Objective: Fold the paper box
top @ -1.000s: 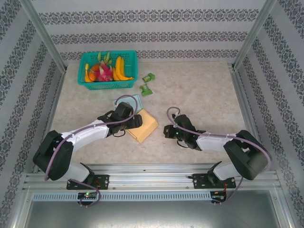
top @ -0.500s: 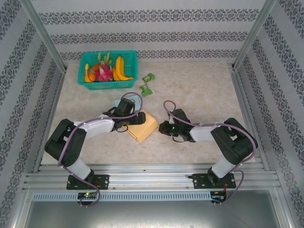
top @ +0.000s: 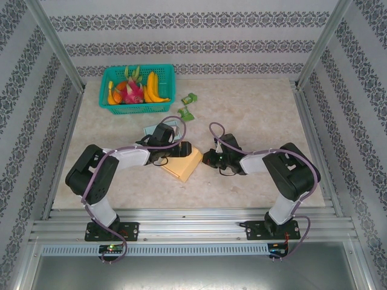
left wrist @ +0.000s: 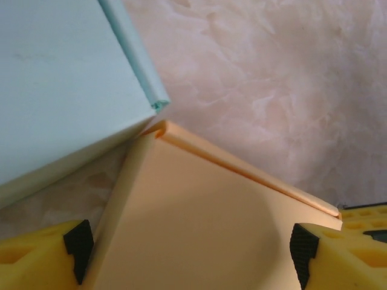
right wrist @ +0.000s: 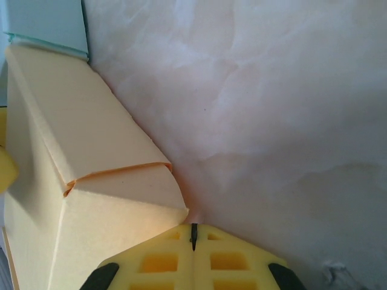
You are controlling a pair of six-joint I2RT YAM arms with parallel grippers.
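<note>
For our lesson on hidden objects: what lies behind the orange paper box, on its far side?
A pale teal paper piece lies just beyond the orange paper box, their corners nearly meeting. The left arm covers most of it from above, so its full shape is hidden.

Top cam overhead from near edge, facing down on table [top: 260,121], wrist cams v close, all share paper box [top: 184,168]

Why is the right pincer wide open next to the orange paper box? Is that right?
Not quite. The right pincer is shut, not wide open: the right wrist view shows its two yellow fingers pressed together with just a thin line between them. The rest is right: it sits next to the orange paper box.
</note>
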